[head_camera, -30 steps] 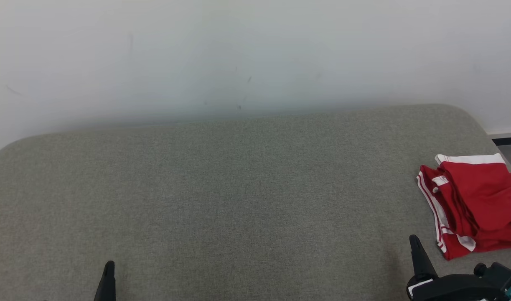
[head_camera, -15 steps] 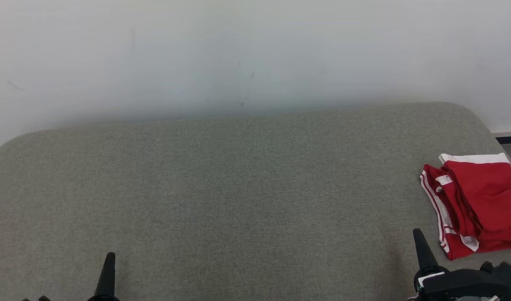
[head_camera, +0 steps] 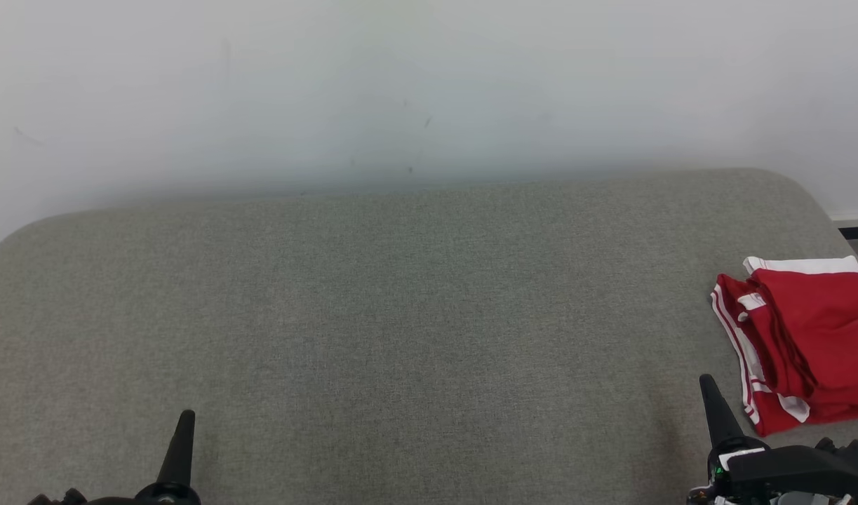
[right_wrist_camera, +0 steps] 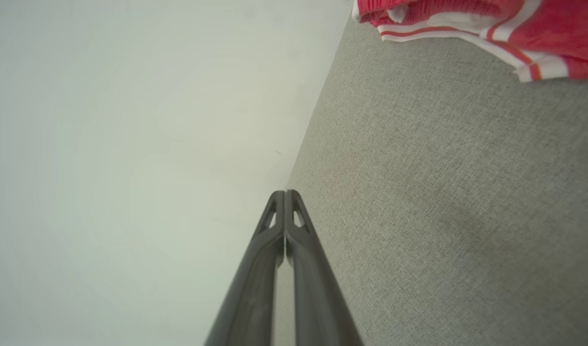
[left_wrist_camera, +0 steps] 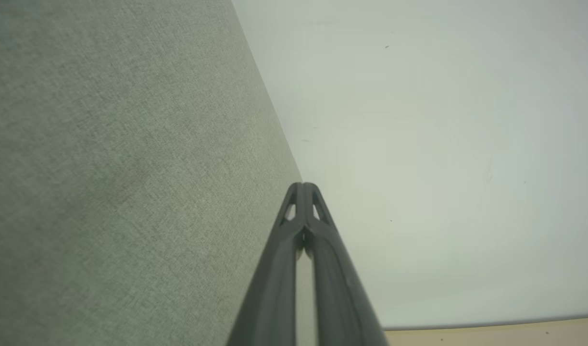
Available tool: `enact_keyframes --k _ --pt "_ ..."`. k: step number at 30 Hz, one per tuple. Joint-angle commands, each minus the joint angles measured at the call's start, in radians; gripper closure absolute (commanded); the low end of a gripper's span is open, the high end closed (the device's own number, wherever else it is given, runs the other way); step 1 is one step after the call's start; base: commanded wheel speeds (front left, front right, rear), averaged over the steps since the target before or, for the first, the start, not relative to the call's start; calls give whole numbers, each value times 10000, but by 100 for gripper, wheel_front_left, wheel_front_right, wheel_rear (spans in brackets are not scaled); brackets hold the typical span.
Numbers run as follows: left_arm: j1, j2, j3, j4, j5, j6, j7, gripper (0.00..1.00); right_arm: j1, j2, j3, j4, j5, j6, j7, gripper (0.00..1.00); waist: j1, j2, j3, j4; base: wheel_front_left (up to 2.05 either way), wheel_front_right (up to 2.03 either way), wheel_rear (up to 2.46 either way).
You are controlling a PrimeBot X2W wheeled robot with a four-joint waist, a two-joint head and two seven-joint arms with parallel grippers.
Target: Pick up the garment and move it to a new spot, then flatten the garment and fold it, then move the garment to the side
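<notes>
The garment (head_camera: 804,337) is red with white stripes and lies folded at the far right edge of the grey cushioned surface (head_camera: 400,315). Its striped hem (right_wrist_camera: 467,29) crosses the top of the right wrist view. My right gripper (head_camera: 709,393) stands at the lower right, just left of the garment's near corner and apart from it, its fingers pressed together with nothing between them (right_wrist_camera: 285,194). At the lower left my left gripper (head_camera: 185,421) is shut too, tips touching (left_wrist_camera: 303,186), far from the garment.
A pale wall (head_camera: 429,91) rises behind the cushion's far edge. The cushion's corners are rounded, and a dark strip of floor (head_camera: 856,231) shows past its right corner. Bare grey fabric lies between the two grippers.
The whole head picture has shifted slightly, so the camera moved. Both grippers show a little higher in it, still shut. The garment lies as before.
</notes>
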Motion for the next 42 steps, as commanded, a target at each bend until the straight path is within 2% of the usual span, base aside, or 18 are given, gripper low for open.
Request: enact_keyframes --k 1,42 --pt "-224 62 32 -45 -220 -70 59 100 -163 27 -58 -113 190 -16 47 100 -1 -1 7 6 0 0 0" --pt "-735 88 98 37 -3151 -246 808 100 -253 151 -557 -598 3174 -23 783 100 -1 -1 285 215 0 0 0"
